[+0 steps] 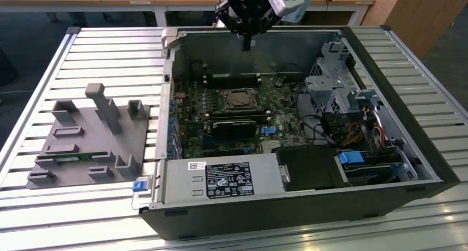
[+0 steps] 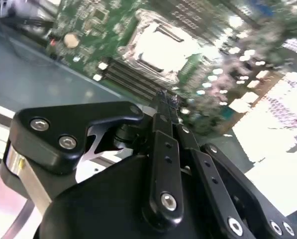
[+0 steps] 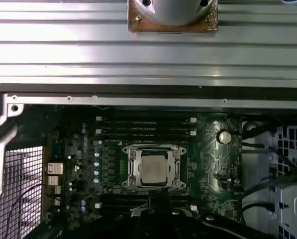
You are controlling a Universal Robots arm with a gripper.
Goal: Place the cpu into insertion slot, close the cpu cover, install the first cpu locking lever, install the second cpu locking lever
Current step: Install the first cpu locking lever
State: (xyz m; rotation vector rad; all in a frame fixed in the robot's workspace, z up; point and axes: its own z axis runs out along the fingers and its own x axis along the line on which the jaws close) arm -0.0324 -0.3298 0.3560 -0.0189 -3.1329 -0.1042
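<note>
Cpu [image 3: 153, 168] sits in socket — cover [image 3: 153, 149] closed.

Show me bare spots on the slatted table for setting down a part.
Bare slats on the slatted table lie beyond the grey fixture block, between it and the table's far edge, and in front of the computer case. Inside the case, around the cpu, it is crowded.
</note>
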